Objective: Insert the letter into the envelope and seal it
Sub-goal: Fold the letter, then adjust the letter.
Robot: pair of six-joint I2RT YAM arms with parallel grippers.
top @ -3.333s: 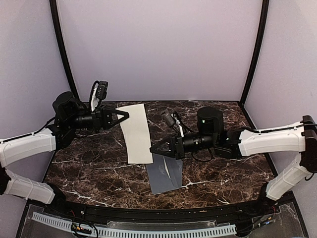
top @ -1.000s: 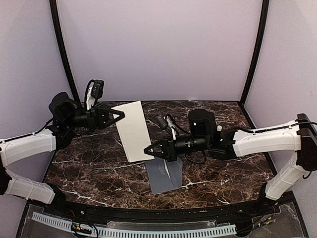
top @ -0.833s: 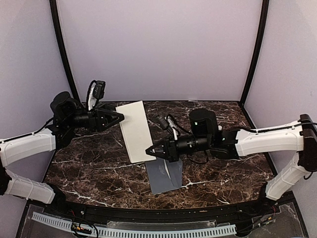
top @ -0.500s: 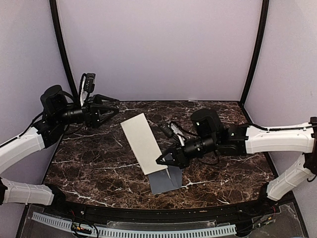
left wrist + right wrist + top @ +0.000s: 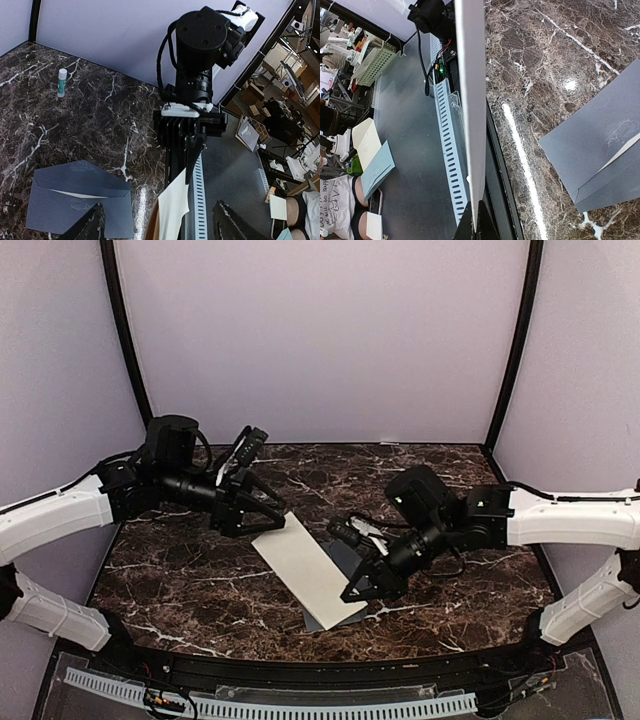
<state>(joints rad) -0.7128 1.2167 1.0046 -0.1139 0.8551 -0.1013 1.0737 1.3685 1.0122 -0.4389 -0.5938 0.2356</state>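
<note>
The cream letter (image 5: 312, 572) slants over the grey envelope (image 5: 344, 556), which lies flat on the marble table with its flap open. My right gripper (image 5: 352, 594) is shut on the letter's near end. In the right wrist view the letter (image 5: 472, 100) runs edge-on up from the right gripper (image 5: 474, 226), with the envelope (image 5: 605, 155) on the right. My left gripper (image 5: 268, 520) is open at the letter's far end. In the left wrist view the letter (image 5: 175, 210) sits between its spread fingers (image 5: 92, 227), and the envelope (image 5: 80, 200) lies to the left.
A small glue stick (image 5: 61, 82) stands upright on the marble table (image 5: 180, 580) toward the right wall. Black corner posts rise at the back left and right. A white slotted rail (image 5: 270, 705) runs along the front edge.
My left gripper let go of the letter's far end, swung away, then came back lower and open. My right gripper carried the letter forward and right, over the envelope.
</note>
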